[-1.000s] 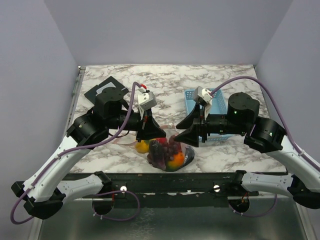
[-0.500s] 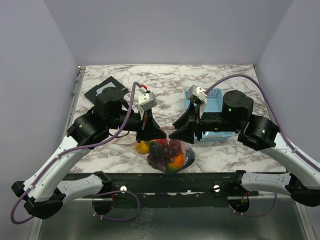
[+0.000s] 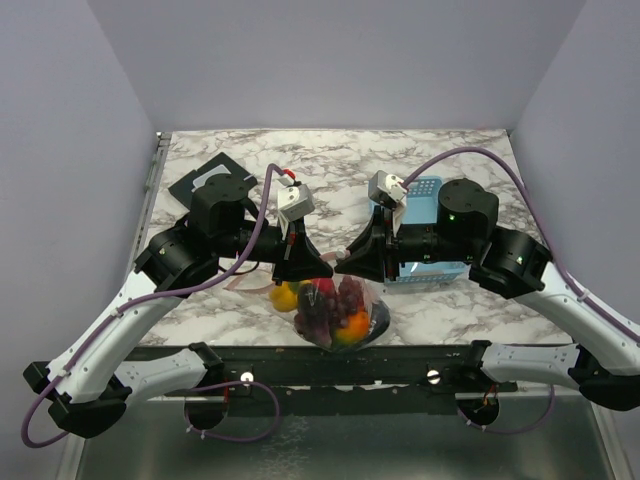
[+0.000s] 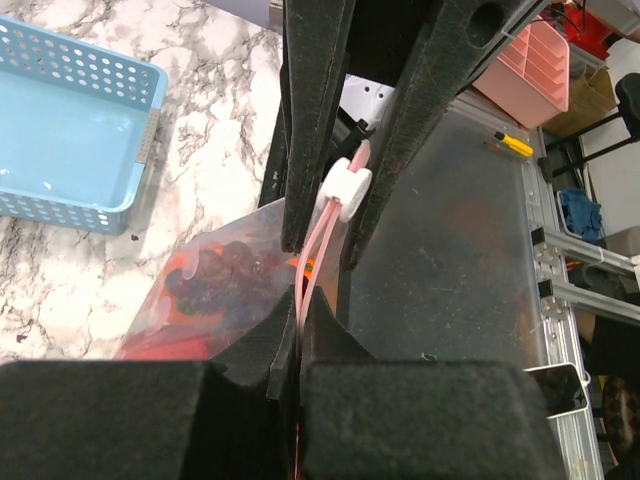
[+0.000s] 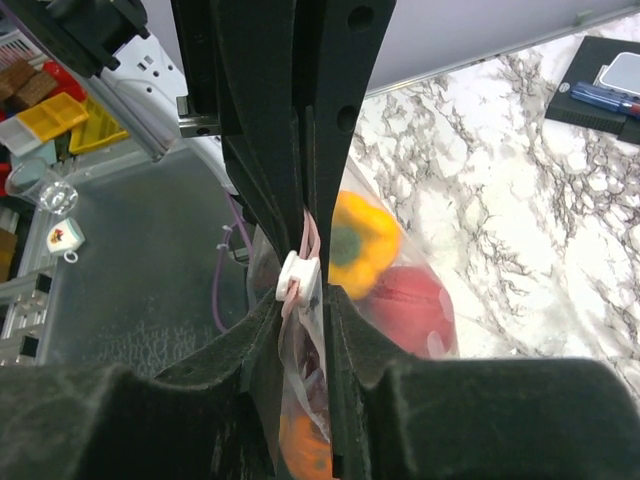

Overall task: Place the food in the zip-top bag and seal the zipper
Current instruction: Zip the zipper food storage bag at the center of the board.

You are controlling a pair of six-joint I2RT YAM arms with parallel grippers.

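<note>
Marble table point(image 3: 250, 160): white stone with grey veins, carrying everything below.
Blue basket point(image 4: 80, 62): slotted plastic, far side of the right arm, nothing in it that shows.
Bag point(image 3: 335, 310): clear crinkly plastic at the near edge of the table, between the two arms, mouth edge turned upward.
Left gripper point(image 4: 298, 335): pressed together, pinching the bag's pink strip at one end.
Right gripper point(image 5: 298, 310): jaws narrow, one finger on each side of the strip at the slider; whether they press it yet I cannot tell.
Food: already inside the bag, with a yellow pepper point(image 5: 355, 245), a red tomato point(image 5: 410, 305) and dark grapes showing through the plastic.
Pink strip point(image 4: 318, 235): stretched straight from one gripper to the other, so its long axis runs left to right in the top view.
White slider point(image 5: 296, 276): riding on the strip between the right fingertips, apart from the left fingers.
Key relation: the right arm is nearer the slider; sealing probably means drawing it along the strip while the left pinch anchors the end.
</note>
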